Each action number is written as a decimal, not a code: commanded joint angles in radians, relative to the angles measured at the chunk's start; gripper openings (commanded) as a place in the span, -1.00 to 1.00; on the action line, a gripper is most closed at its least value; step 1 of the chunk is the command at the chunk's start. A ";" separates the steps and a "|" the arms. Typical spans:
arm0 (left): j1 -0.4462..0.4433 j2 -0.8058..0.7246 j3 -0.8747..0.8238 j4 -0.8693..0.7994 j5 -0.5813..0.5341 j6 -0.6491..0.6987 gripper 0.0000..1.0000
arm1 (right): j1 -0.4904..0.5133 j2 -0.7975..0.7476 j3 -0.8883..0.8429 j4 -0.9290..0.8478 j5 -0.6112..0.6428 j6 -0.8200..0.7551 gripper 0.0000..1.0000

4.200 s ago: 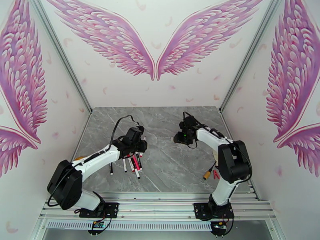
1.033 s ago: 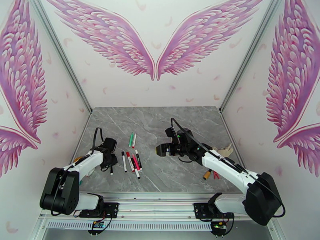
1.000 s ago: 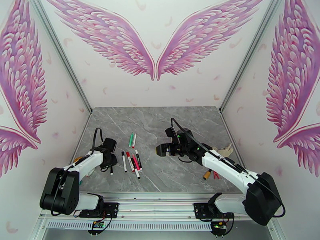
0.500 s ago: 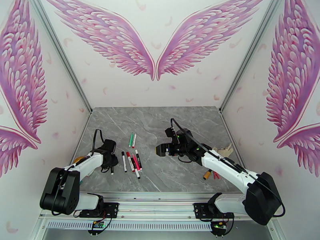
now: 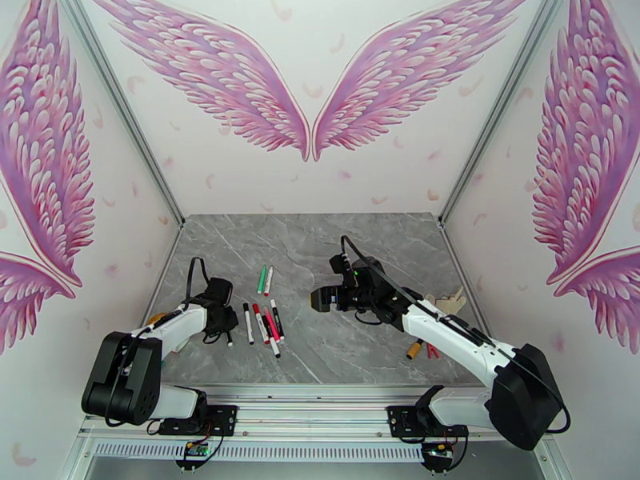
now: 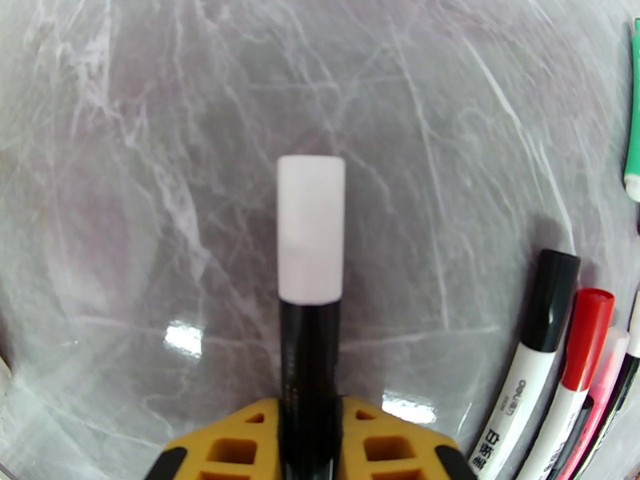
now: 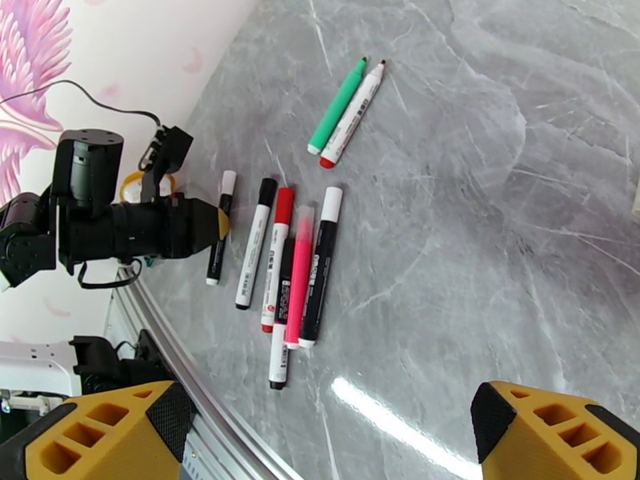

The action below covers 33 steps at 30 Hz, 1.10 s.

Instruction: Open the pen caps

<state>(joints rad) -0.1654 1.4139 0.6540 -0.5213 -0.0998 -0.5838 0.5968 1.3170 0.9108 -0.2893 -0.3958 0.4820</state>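
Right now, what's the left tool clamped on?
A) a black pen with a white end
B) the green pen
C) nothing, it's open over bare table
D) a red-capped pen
A: in the left wrist view the left tool has its yellow fingers shut on the black pen with a white end, which sticks out forward over the table.

- Grey marble-patterned desk (image 5: 296,234) spreads across the middle of the top view.
- Pink feathered wings (image 5: 216,74) are painted on the white walls, upper half.
- Stubby orange-and-black cylinder (image 5: 414,349) lies at lower right, a small red item (image 5: 433,350) just beside it.
- Aluminium rails (image 5: 320,391) run below the desk, bottom of frame.
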 commanded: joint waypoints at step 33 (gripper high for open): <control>-0.498 -0.219 0.237 0.401 0.545 0.182 -0.68 | 0.011 0.034 0.239 -0.064 -0.108 0.237 0.04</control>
<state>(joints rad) -0.6468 1.1698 0.8482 -0.1650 0.4042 -0.4007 0.5980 1.3506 1.1091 -0.3065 -0.5083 0.7341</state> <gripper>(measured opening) 0.168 0.526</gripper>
